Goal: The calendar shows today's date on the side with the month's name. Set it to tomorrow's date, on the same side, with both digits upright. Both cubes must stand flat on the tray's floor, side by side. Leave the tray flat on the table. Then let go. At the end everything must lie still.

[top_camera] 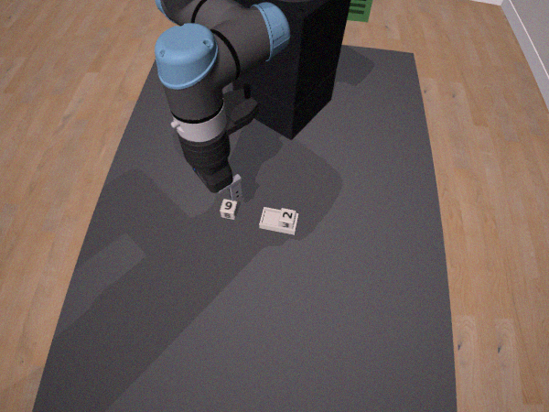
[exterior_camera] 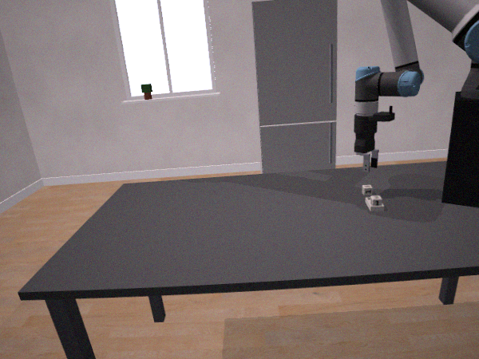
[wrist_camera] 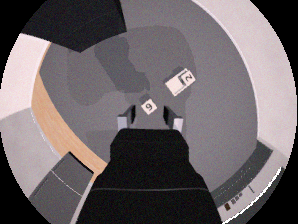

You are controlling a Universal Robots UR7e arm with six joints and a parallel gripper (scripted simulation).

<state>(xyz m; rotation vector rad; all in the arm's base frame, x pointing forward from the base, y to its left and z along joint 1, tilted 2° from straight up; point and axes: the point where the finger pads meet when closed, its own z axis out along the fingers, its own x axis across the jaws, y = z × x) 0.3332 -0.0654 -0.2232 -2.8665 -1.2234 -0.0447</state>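
Note:
A white cube (top_camera: 228,209) (exterior_camera: 366,189) (wrist_camera: 148,106) stands alone on the dark table with a 9 on its top face, left of the tray. The white tray (top_camera: 272,221) (exterior_camera: 374,207) (wrist_camera: 174,84) lies flat on the table and holds a second cube (top_camera: 288,215) (wrist_camera: 186,78) in its right half, with a 2 on top. The tray's left half is bare. My gripper (top_camera: 232,189) (exterior_camera: 370,161) (wrist_camera: 149,111) is open and empty. It hangs a good way above the table, over the loose cube.
The arm's black pedestal (top_camera: 299,64) (exterior_camera: 463,147) stands at the back of the table, behind the tray. A grey fridge (exterior_camera: 295,85) and a window stand against the far wall.

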